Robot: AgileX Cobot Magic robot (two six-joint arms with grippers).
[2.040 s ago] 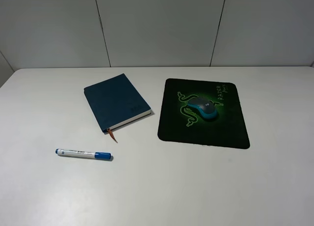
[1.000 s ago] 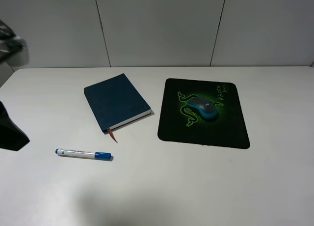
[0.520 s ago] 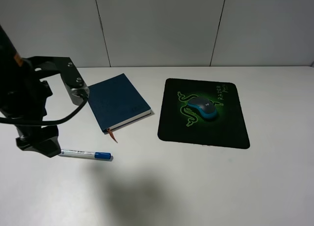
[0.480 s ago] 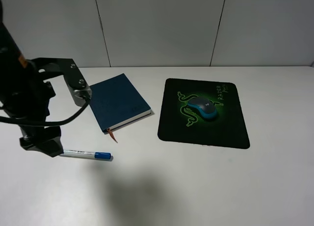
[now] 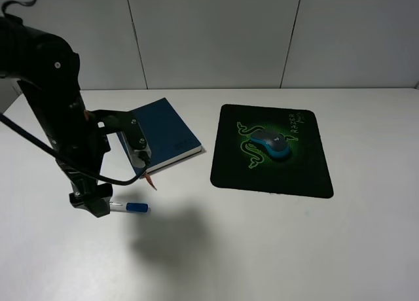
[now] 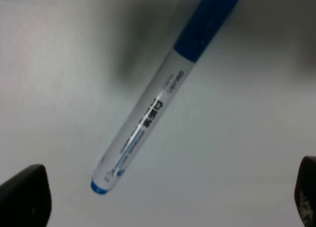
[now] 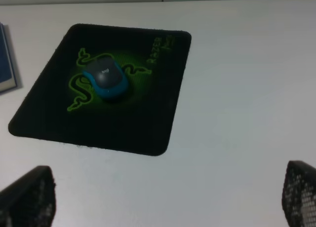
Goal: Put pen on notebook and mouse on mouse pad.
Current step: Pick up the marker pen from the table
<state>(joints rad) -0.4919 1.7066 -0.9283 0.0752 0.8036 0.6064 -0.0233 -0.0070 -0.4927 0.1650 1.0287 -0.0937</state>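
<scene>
- White tabletop [image 5: 262, 248] carries everything. The left gripper [image 5: 91, 201] is low over the pen [image 5: 134, 207], jaws spread wide and clamped on nothing.
- In the left wrist view the pen [image 6: 153, 103] lies flat and slantwise on the table between the two dark fingertips [image 6: 22, 197], touching neither. Its small blue end is near one fingertip and its blue cap points away.
- Navy notebook [image 5: 167, 127] lies closed just beyond this gripper, partly hidden by the arm and apart from the pen.
- Right gripper [image 7: 163, 197] is also spread wide, holding nothing, over bare table.
- Ahead of it and well apart lies the black mouse pad [image 7: 123, 123], with the mouse [image 7: 104, 79] resting on the green logo.
</scene>
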